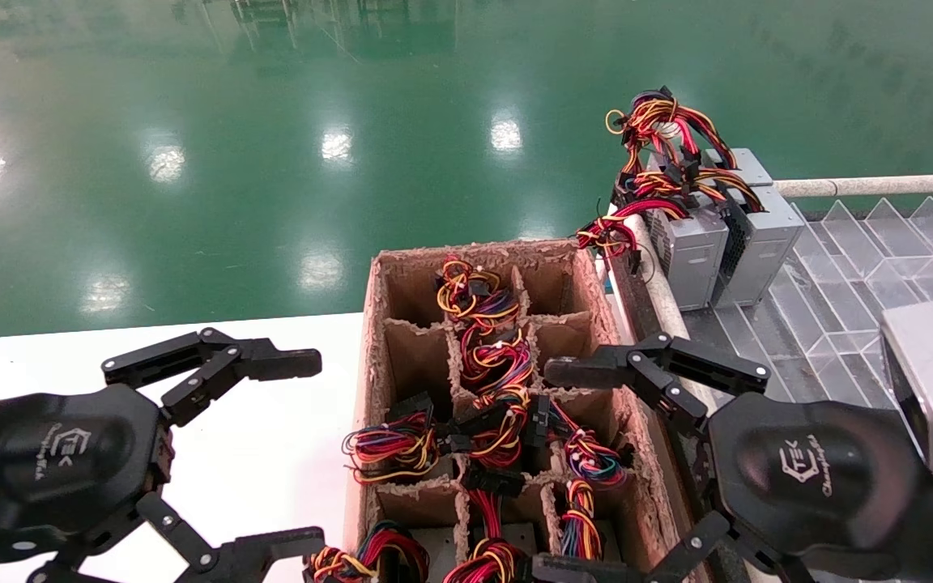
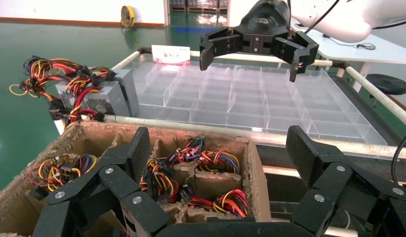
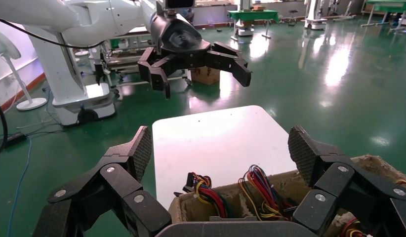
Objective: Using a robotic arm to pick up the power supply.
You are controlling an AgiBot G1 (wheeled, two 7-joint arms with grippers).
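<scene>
Two grey power supplies (image 1: 689,251) with red and yellow wire bundles stand side by side on the clear tray's far corner; one shows in the left wrist view too (image 2: 100,98). More wire bundles (image 1: 491,356) fill the compartments of the brown cardboard divider box (image 1: 377,340), and the units under them are mostly hidden. My left gripper (image 1: 317,449) hangs open over the white table, just left of the box. My right gripper (image 1: 547,470) hangs open over the box's right wall. Neither holds anything. Each wrist view shows its own open fingers (image 2: 137,153) (image 3: 142,148) above the box.
A white table (image 1: 272,453) lies left of the box. On the right, a clear compartment tray (image 1: 863,267) sits inside a pale tube rail (image 1: 879,186). The glossy green floor (image 1: 272,121) stretches beyond. The other arm's gripper faces each wrist camera (image 2: 258,42) (image 3: 193,54).
</scene>
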